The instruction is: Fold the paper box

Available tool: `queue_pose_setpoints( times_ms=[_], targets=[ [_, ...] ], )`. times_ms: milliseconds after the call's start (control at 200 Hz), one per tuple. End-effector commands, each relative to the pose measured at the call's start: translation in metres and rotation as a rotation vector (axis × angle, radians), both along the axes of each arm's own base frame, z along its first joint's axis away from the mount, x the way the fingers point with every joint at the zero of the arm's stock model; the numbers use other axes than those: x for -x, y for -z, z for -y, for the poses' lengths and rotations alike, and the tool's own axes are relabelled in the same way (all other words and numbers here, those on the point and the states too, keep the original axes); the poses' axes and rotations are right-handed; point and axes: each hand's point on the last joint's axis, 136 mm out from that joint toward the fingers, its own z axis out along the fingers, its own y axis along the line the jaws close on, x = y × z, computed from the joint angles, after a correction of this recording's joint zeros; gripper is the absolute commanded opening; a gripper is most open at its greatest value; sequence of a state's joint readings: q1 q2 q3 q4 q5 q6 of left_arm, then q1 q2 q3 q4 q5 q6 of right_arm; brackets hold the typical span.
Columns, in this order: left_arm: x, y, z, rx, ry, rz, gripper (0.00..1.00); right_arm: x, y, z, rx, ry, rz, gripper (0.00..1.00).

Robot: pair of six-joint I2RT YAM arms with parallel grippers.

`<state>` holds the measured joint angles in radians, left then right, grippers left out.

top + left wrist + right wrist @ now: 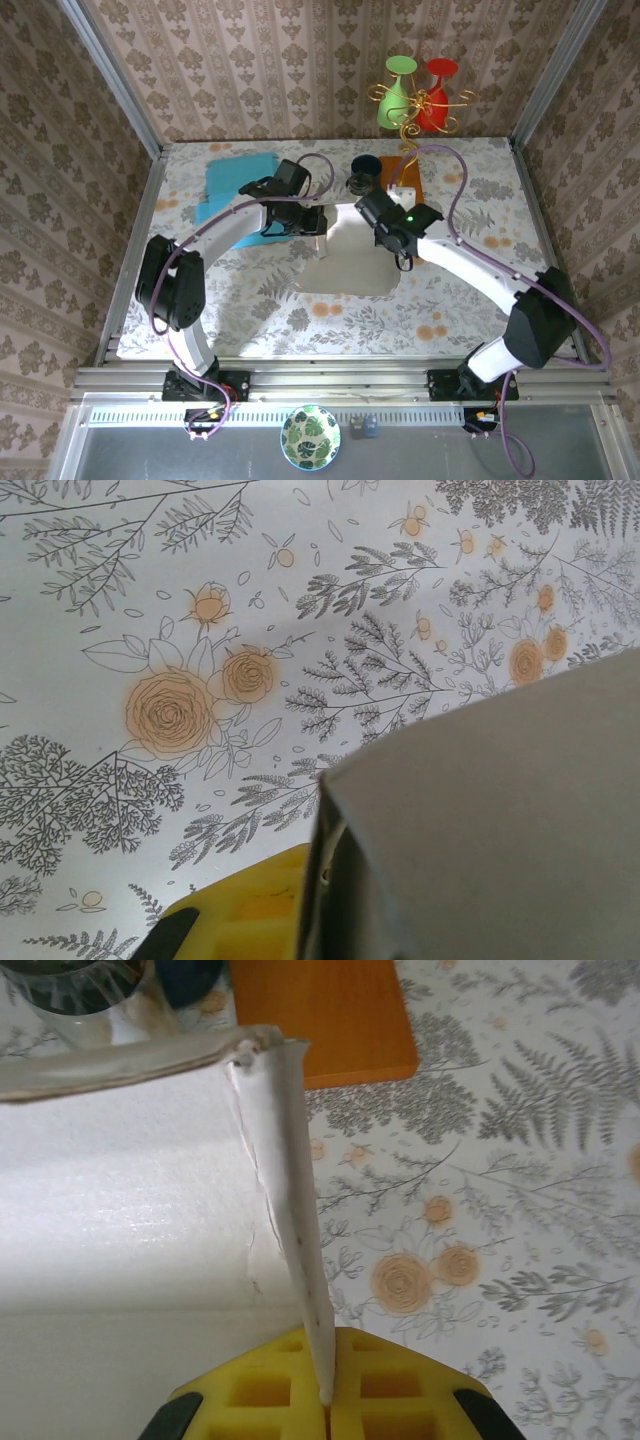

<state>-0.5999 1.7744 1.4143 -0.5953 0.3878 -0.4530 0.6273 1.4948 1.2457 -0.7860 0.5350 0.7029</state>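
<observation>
left pincer (pixel 316 221) and right pincer (pixel 328 1405) each clamped on opposite walls of the paper box (pixel 345 262)

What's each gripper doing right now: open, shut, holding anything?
Left gripper: shut, apparently pinching a wall of the paper box.
Right gripper: shut on an upright paper box wall.

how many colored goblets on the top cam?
2: green goblet left, red goblet right, side by side in the gold wire stand at the far edge. None look hidden.
</observation>
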Motion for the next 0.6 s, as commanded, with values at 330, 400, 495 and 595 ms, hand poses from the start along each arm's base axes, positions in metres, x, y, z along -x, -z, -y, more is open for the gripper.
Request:
queue_pose_setpoints(
  times_ms=[330,400,495,595],
  targets=[
    [-0.006,-0.019,0.006,0.038,0.006,0.052,0.00,-0.007,-0.014,0.019,-0.133,-0.062,-0.007,0.38],
    [-0.006,-0.019,0.008,0.041,0.015,0.054,0.00,-0.007,-0.012,0.027,-0.111,-0.053,-0.012,0.42],
    [-0.005,-0.020,0.009,0.039,0.022,0.054,0.00,-0.012,-0.010,0.033,-0.109,-0.060,-0.010,0.48],
    [-0.004,-0.020,0.009,0.036,0.030,0.051,0.00,-0.019,-0.010,0.033,-0.119,-0.093,-0.005,0.51]
  ],
)
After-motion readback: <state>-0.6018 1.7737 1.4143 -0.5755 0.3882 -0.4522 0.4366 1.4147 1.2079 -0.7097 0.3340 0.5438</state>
